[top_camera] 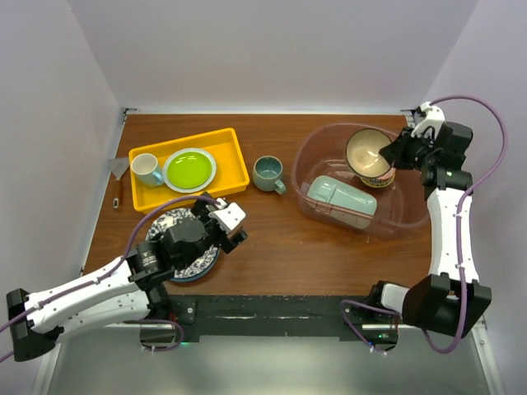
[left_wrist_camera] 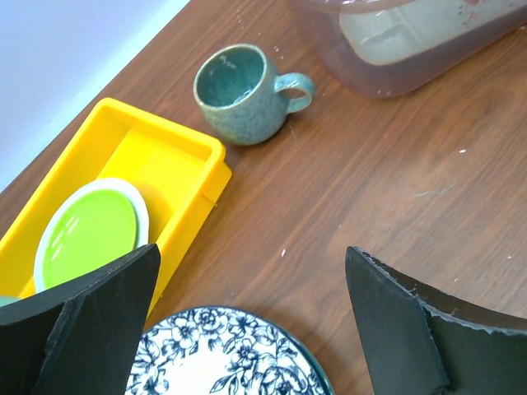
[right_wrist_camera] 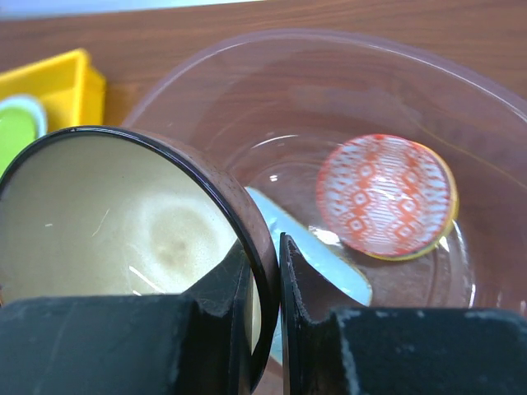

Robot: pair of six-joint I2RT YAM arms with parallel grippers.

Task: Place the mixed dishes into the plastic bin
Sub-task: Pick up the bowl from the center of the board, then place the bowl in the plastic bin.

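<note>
My right gripper point(right_wrist_camera: 268, 247) is shut on the rim of the tan bowl point(right_wrist_camera: 123, 222), one finger inside it and one outside. It holds the bowl tilted over the plastic bin point(top_camera: 317, 140) at the right. In the bin lie the mint-green tray point(top_camera: 342, 197) and a red-patterned bowl point(right_wrist_camera: 385, 196). My left gripper point(left_wrist_camera: 251, 263) is open, its fingers point(left_wrist_camera: 395, 329) wide apart high over the table by the right side of the blue-patterned plate point(left_wrist_camera: 222, 354) at the front left point(top_camera: 177, 222). The grey-green mug point(top_camera: 268, 173) stands upright on the table between the yellow tray and the bin.
A shallow yellow tray point(top_camera: 226, 148) at the back left holds a lime-green plate point(top_camera: 189, 169) and a white cup point(top_camera: 146, 169). A small scraper point(top_camera: 119, 174) lies left of it. White walls close in the table on three sides.
</note>
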